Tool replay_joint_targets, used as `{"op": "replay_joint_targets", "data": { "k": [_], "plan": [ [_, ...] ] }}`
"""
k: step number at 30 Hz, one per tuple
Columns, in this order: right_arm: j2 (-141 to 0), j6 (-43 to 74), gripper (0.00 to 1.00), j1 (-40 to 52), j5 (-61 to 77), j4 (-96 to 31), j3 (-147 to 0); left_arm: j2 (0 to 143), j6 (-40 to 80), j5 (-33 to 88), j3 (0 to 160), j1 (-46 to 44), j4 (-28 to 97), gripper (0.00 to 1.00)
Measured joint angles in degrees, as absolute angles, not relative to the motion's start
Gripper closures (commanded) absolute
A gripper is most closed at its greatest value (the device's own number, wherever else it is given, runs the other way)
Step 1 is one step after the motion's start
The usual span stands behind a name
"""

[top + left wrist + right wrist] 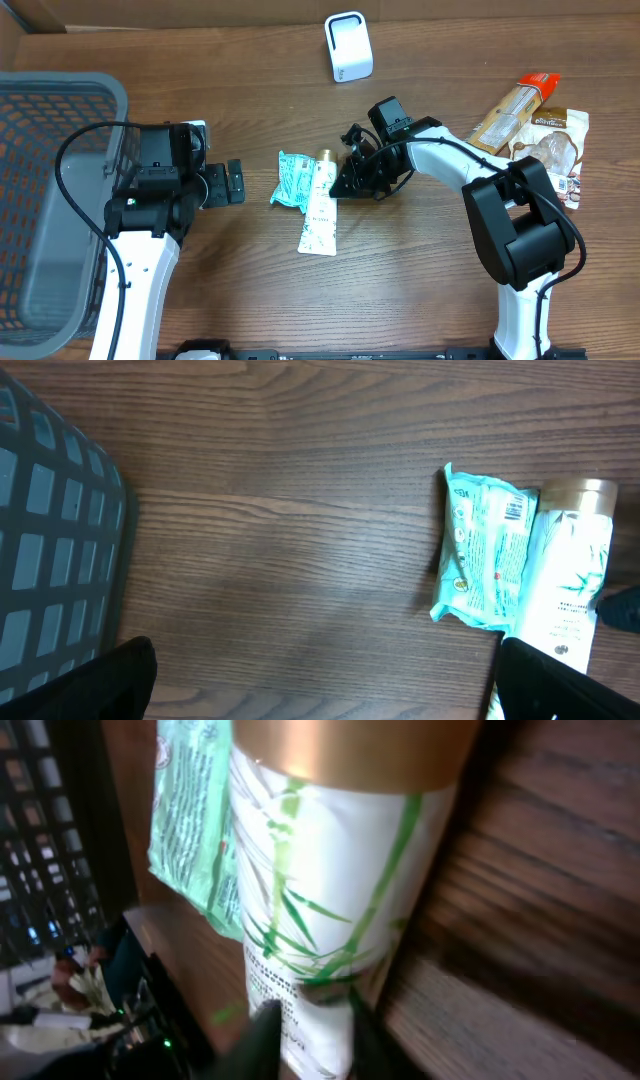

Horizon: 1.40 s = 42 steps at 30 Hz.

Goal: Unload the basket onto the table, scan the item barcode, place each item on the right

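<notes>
A white tube with green leaf print and a gold cap (322, 212) lies on the wooden table beside a teal packet (292, 180). My right gripper (338, 183) has come in from the right onto the tube's upper part. In the right wrist view the two dark fingers (262, 1042) show over the tube at the bottom edge, opening but not yet gripping it. The left gripper (232, 183) rests open to the left of the packet, holding nothing. Its wrist view shows the packet (485, 550) and the tube (570, 590) ahead at right. A white scanner (348, 47) stands upright at the back.
A grey mesh basket (50, 200) fills the left side, and its wall (50, 550) is close to the left arm. Several snack packages (530, 120) lie at the far right, behind the right arm.
</notes>
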<state>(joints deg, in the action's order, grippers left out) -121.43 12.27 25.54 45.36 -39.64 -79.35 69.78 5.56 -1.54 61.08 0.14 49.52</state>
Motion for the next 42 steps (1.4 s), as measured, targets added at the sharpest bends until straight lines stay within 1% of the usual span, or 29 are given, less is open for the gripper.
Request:
{"op": "replay_joint_targets", "data": {
  "k": [1, 3, 8, 12, 13, 15, 16, 17, 19, 22, 24, 27, 29, 34, 36, 39, 42],
  "plan": [
    [-121.43, 13.28, 0.42, 25.58, 44.86, -39.62, -79.35, 69.78, 5.56, -1.54, 61.08, 0.14, 49.52, 0.0],
    [-121.43, 15.4, 0.37, 25.71, 43.59, -39.57, -79.33, 69.78, 5.56, -1.54, 61.08, 0.14, 49.52, 0.0],
    [-121.43, 20.08, 0.36, 27.22, 39.62, -38.52, -79.33, 69.78, 5.56, -1.54, 61.08, 0.14, 49.52, 0.01],
    [-121.4, 23.94, 0.36, 30.33, 36.29, -35.27, -79.35, 69.78, 5.58, -1.54, 61.08, 0.14, 49.52, 0.0],
    [-121.34, 25.19, 0.39, 31.22, 35.16, -34.74, -79.42, 69.78, 5.58, -1.54, 61.08, 0.14, 49.52, 0.01],
    [-120.97, 27.83, 0.53, 33.15, 31.44, -34.04, -79.57, 69.78, 5.58, -1.54, 61.08, 0.14, 49.52, 0.0],
    [-120.9, 29.15, 0.64, 34.06, 29.52, -33.98, -79.61, 69.78, 5.56, -1.54, 61.08, 0.14, 49.52, 0.01],
    [-120.9, 30.74, 0.71, 34.98, 27.73, -33.67, -79.66, 69.78, 5.56, -1.54, 61.08, 0.14, 49.52, 0.0],
    [-120.88, 32.77, 0.8, 36.23, 25.61, -33.43, -79.72, 69.78, 5.56, -1.54, 61.08, 0.14, 49.52, 0.0],
    [-120.22, 34.63, 0.81, 37.08, 24.45, -33.26, -79.94, 69.78, 5.56, -1.54, 61.08, 0.14, 49.52, 0.0],
    [-120.2, 35.11, 0.83, 37.19, 24.16, -33.28, -79.94, 69.78, 5.56, -1.54, 61.08, 0.14, 49.52, 0.01],
    [-120.16, 33.93, 0.92, 36.86, 25.28, -33.43, -80.07, 69.78, 5.56, -1.54, 61.08, 0.14, 49.52, 0.0],
    [-120.18, 32.53, 0.95, 36.36, 26.0, -35.07, -80.71, 69.78, 5.56, -1.54, 61.08, 0.14, 49.52, 0.0],
    [-120.16, 27.92, 0.96, 34.39, 23.05, -48.82, -85.17, 69.78, 5.56, -1.54, 61.08, 0.14, 49.52, 0.0],
    [-120.07, 26.52, 0.96, 33.58, 17.21, -55.96, -88.27, 69.78, 5.56, -1.54, 61.08, 0.14, 49.52, 0.0],
    [-119.98, 25.19, 0.96, 33.19, 3.38, -64.79, -92.86, 69.78, 5.56, -1.54, 61.08, 0.14, 49.5, 0.01],
    [-119.5, 24.71, 0.96, 33.82, -10.66, -68.66, -94.5, 69.78, 5.56, -1.54, 61.08, 0.14, 49.52, 0.0]
  ]
}}
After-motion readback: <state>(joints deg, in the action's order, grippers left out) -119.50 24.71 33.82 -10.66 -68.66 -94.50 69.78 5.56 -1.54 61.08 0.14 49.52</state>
